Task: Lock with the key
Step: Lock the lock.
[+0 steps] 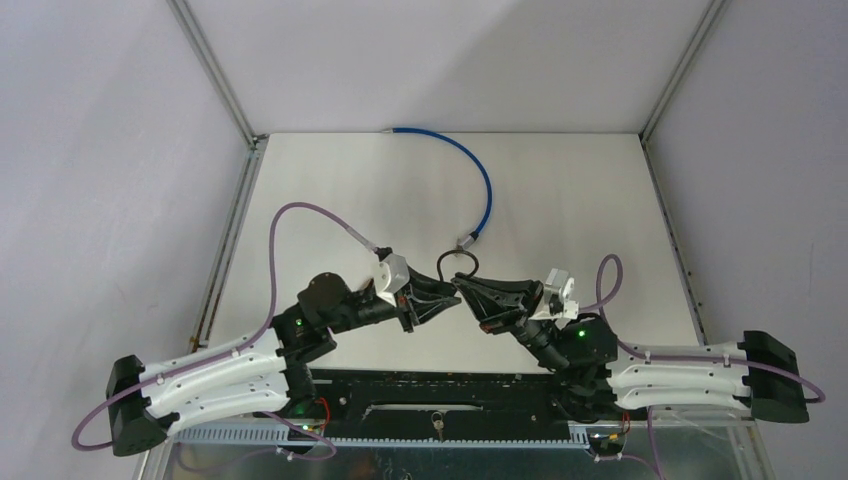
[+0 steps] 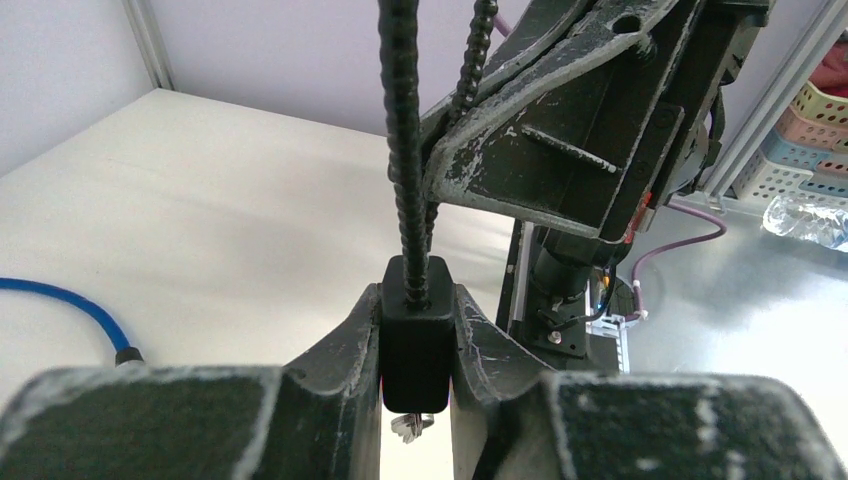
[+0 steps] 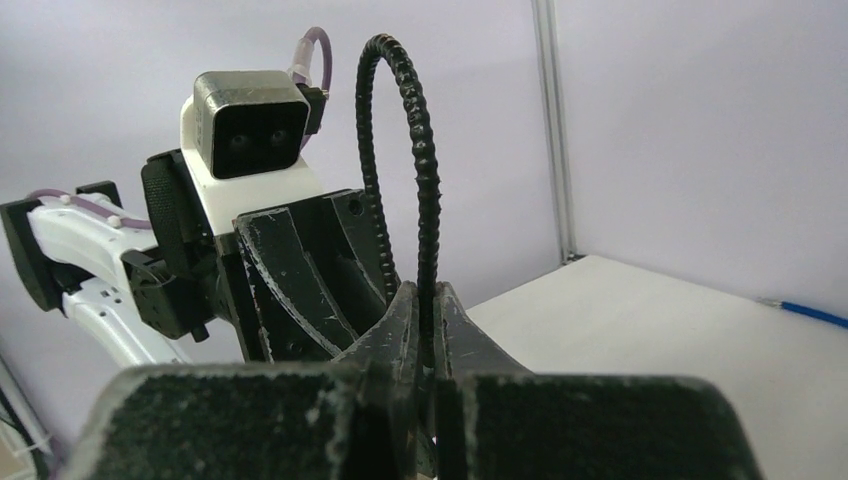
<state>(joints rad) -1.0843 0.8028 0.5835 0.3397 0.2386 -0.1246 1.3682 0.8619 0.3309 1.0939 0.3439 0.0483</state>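
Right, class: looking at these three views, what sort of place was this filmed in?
Probably a robotics lab test cell: two robot arms bolted to a white table, plain panels in an aluminium frame around it, and storage baskets beyond.

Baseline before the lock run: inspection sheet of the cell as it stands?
surface: white table, no marks seen.
job's things: black lock body with its cable loop arching up; small metal piece under the body, cannot tell if it is the key.
clutter: clear plastic bottle off the table, near the baskets.
grippers: left gripper shut on lock body; right gripper shut on cable loop.
cables: blue cable loose at the far side; purple leads on both arms.
surroundings: grey walls, aluminium posts, baskets past the table.
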